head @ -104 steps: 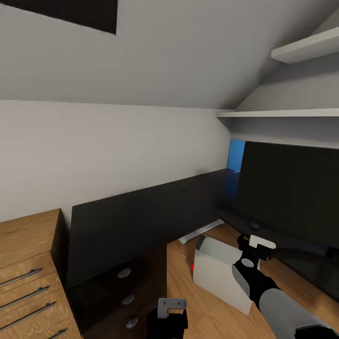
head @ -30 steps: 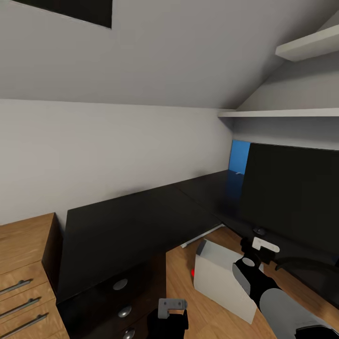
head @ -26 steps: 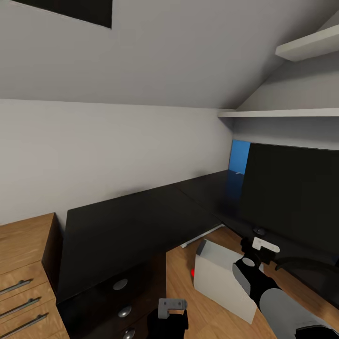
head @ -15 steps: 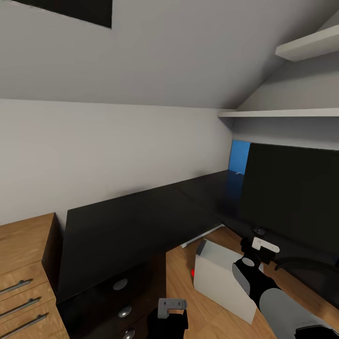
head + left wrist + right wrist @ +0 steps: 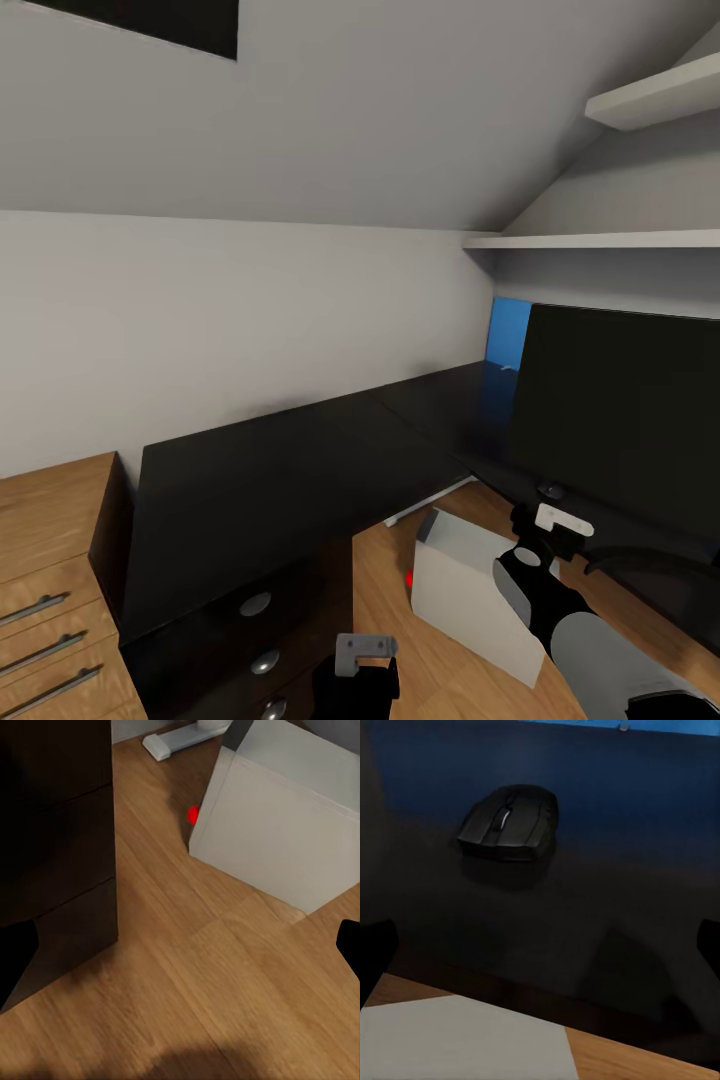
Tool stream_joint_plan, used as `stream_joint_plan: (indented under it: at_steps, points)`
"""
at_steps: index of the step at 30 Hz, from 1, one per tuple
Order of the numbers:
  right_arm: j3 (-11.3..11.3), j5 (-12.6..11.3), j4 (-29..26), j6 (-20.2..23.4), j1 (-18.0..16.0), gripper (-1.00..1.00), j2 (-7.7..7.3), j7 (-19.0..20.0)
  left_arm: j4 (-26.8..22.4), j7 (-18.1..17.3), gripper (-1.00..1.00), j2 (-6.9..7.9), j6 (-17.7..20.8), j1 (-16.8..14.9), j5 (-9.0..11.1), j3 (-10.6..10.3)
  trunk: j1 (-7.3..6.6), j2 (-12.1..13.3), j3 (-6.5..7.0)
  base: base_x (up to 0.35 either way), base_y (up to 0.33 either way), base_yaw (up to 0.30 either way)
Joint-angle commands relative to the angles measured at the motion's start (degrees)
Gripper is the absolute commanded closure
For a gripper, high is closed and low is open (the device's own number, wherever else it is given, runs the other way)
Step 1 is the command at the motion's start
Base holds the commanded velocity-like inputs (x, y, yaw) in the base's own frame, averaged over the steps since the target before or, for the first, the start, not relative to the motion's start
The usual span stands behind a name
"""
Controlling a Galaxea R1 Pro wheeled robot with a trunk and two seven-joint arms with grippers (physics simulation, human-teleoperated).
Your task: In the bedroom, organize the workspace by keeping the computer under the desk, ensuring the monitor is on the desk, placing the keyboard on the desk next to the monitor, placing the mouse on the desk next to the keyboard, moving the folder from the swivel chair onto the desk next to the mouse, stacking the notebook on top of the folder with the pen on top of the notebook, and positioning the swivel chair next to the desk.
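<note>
The desk (image 5: 260, 480), a glossy black L-shape, runs along the sloped grey wall. On its right wing stands the monitor (image 5: 620, 420), a wide black screen. The mouse (image 5: 510, 821), small and dark, lies on the desk top (image 5: 547, 907) ahead of my open right gripper (image 5: 540, 952), with a gap between them. In the head view the mouse (image 5: 550, 490) is a speck by the monitor's foot, just beyond the right gripper (image 5: 560, 520). The computer (image 5: 465, 590), a light grey box with a red dot, stands on the wood floor. My left gripper (image 5: 180, 952) hangs open over the floor near the computer (image 5: 277, 832).
The desk's black drawer unit (image 5: 255, 603) with round silver knobs is beside my left gripper (image 5: 362, 650). A light-wood drawer chest (image 5: 50, 540) stands at the left. A white desk foot (image 5: 425, 497) lies behind the computer. White shelves (image 5: 600, 240) and a blue panel (image 5: 508, 335) sit at the right.
Since 3.5 s ago the whole view has shifted slightly, so the camera moved. Over the last second nothing has visibly moved.
</note>
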Motion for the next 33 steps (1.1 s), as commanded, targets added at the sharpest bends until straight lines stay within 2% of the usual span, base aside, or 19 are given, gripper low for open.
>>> stream_joint_plan:
  at_steps: [1, 10, 21, 33]
  points:
    - [0.47, -0.61, 0.00, -0.33, -0.05, -1.00, -0.06, -0.23, -0.07, 0.39, -1.00, 0.01, 0.21, -0.06, 0.21, -0.09, -0.01, -0.03, -0.06, 0.000, 0.000, 0.000]
    - [0.41, -0.55, 0.00, -0.80, -0.05, -1.00, -0.06, -0.26, -0.07, 0.39, -1.00, -0.04, 0.21, -0.06, 0.28, -0.16, -0.01, -0.03, -0.06, 0.129, -0.064, 0.000]
    - [0.39, -0.54, 0.00, -0.86, -0.05, -1.00, -0.12, -0.30, -0.07, 0.39, -1.00, -0.08, 0.21, -0.06, 0.32, -0.17, -0.01, -0.03, -0.06, 0.024, -0.020, 0.000]
    - [0.39, -0.54, 0.00, -0.79, -0.05, -1.00, -0.14, -0.31, -0.07, 0.39, -1.00, -0.30, 0.21, -0.06, 0.32, -0.17, -0.01, -0.03, -0.06, 0.082, -0.109, 0.000]
